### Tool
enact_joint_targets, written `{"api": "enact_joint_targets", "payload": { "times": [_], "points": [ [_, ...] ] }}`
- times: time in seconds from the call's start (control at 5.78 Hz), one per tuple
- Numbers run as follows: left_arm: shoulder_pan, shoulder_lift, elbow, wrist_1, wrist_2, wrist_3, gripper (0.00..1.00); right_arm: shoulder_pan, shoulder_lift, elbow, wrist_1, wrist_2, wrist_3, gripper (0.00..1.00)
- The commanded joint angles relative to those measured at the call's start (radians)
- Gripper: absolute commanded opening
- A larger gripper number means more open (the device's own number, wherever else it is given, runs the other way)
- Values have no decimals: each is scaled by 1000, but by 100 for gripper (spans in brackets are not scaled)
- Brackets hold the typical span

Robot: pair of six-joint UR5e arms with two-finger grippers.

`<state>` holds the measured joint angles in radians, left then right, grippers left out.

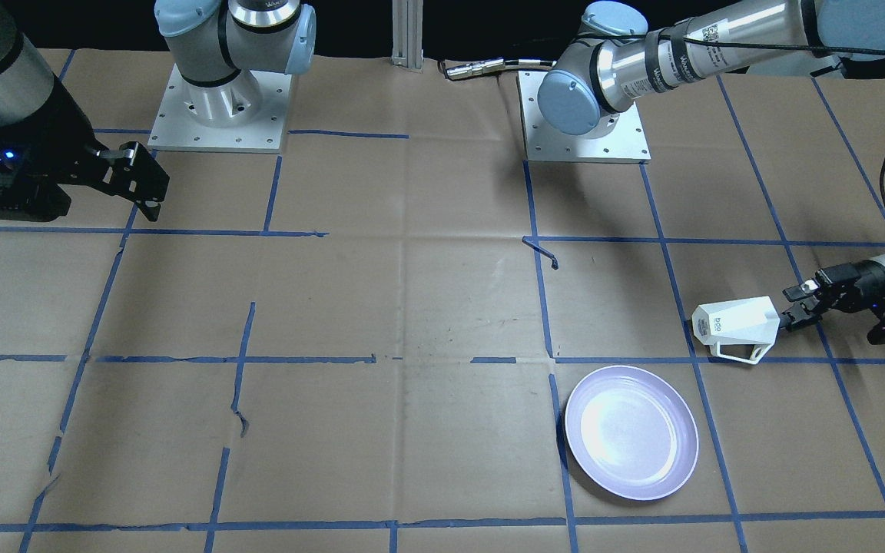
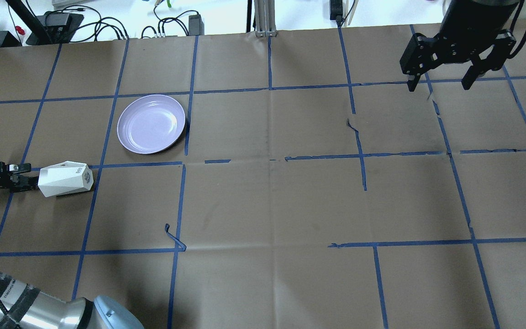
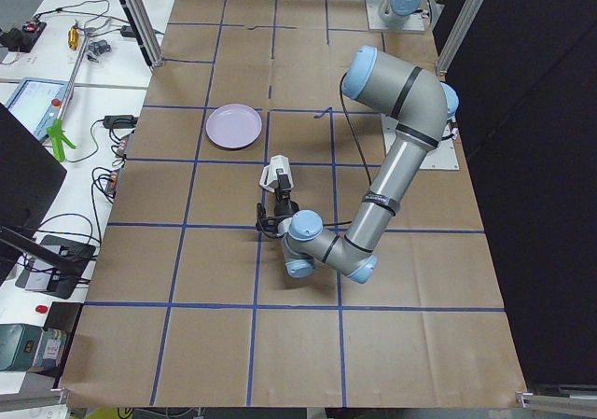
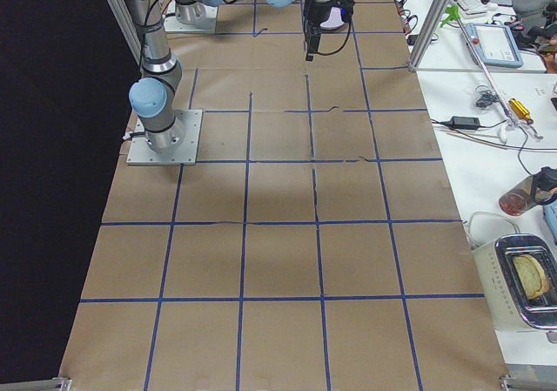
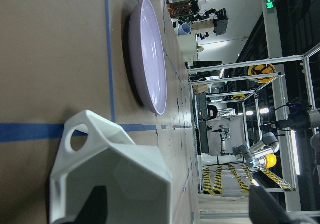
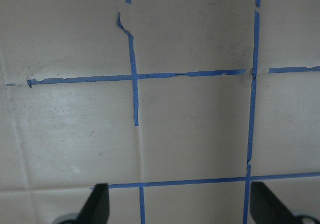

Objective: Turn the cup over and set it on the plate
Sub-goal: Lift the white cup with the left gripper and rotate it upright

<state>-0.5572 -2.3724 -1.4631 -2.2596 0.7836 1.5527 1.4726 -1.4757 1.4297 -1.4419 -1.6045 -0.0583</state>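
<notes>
The white faceted cup (image 1: 734, 326) lies on its side on the paper, handle downward and mouth toward my left gripper (image 1: 792, 305). It also shows in the overhead view (image 2: 64, 179) and the left wrist view (image 5: 110, 179). In the left wrist view the left gripper's jaws stand wide apart, one finger (image 5: 95, 206) at the cup's mouth and the other (image 5: 270, 209) well clear of it. The lavender plate (image 1: 631, 434) sits empty a short way from the cup, also in the overhead view (image 2: 151, 124). My right gripper (image 2: 437, 86) is open and empty, far across the table.
Brown paper with a blue tape grid (image 2: 270, 157) covers the table. A loose curl of tape (image 2: 174, 237) lies near the left arm's base. A bench with a laptop, cables and tools (image 3: 56, 111) runs along the far side.
</notes>
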Motion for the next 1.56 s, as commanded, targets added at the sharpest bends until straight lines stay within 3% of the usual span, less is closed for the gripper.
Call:
{"api": "enact_joint_targets", "payload": {
  "times": [0.0, 0.35, 0.52, 0.87, 1.21, 1.38],
  "points": [
    [-18, -4, -8, -49, -55, 36, 88, 0, 0, 0, 0, 0, 0, 100],
    [-18, -2, -8, -52, -41, 50, 10, 0, 0, 0, 0, 0, 0, 100],
    [-17, -1, -6, -51, -43, 56, 0, 0, 0, 0, 0, 0, 0, 100],
    [-14, 31, 16, -99, -50, 40, 0, 0, 0, 0, 0, 0, 0, 100],
    [-1, 210, 26, -249, -97, -50, 0, 0, 0, 0, 0, 0, 0, 100],
    [-9, 342, 26, -244, -107, -215, 0, 0, 0, 0, 0, 0, 0, 100]
  ]
}}
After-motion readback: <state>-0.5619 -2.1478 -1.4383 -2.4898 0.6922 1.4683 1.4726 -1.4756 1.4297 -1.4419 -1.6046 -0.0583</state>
